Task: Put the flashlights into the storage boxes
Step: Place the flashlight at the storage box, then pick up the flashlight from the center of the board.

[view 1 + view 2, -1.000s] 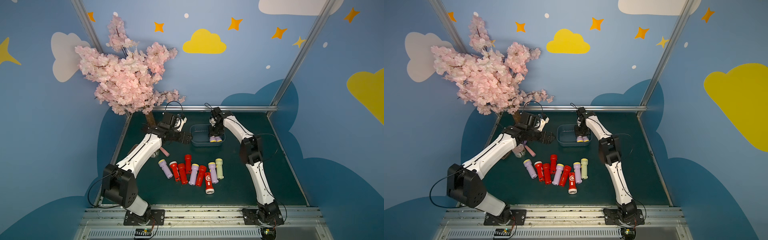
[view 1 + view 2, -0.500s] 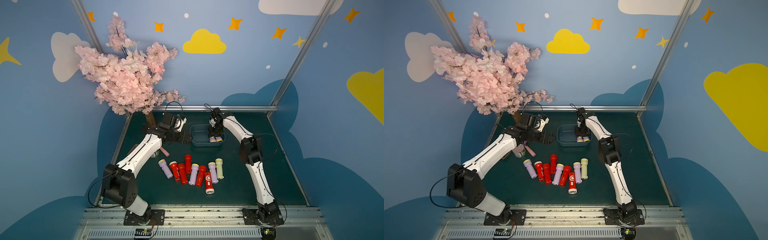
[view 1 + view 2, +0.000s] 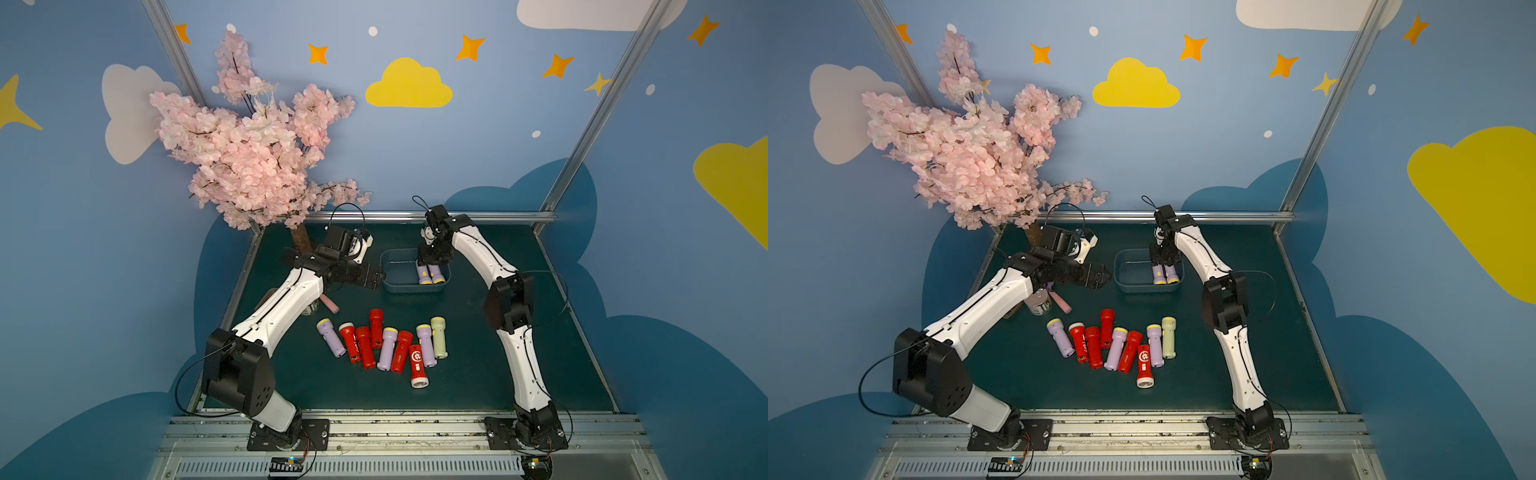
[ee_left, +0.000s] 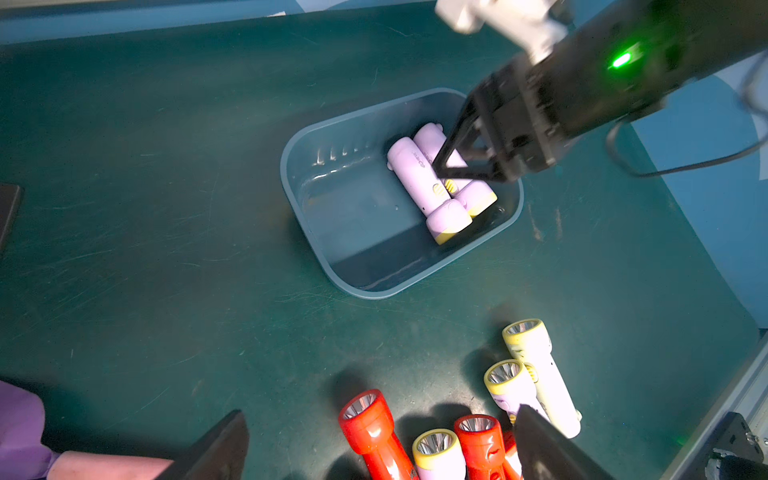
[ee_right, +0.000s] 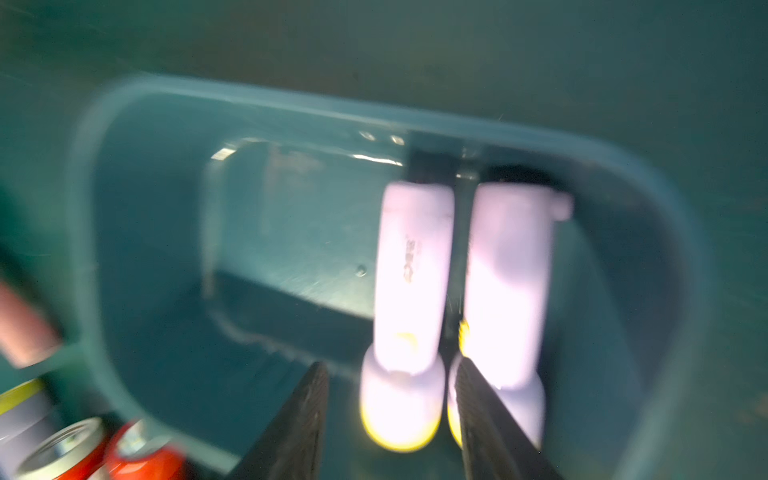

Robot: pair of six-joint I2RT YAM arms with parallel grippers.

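Note:
The slate-blue storage box [image 3: 395, 286] [image 4: 291, 195] stands at the back middle of the green table. Two lavender flashlights with yellow heads [image 3: 424, 274] [image 3: 437, 274] lie side by side in its right end. My right gripper [image 3: 430, 262] [image 5: 392, 415] hangs over them, open. Its fingers straddle the head of one lavender flashlight [image 5: 411, 270] with a gap at one side. My left gripper [image 3: 370, 276] [image 4: 382, 449] is wide open and holds nothing, just left of the box. Several red, lavender and one pale green flashlights [image 3: 382, 345] lie in a row on the table.
A pink blossom tree [image 3: 257, 158] stands at the back left corner. A clear jar [image 3: 1038, 303] and a thin pink stick [image 3: 330, 305] lie under my left arm. A metal rail [image 3: 415, 216] runs along the back edge.
My right gripper's jaws have parted and let go of the lavender flashlight, which now lies in the box. The left arm has not moved.

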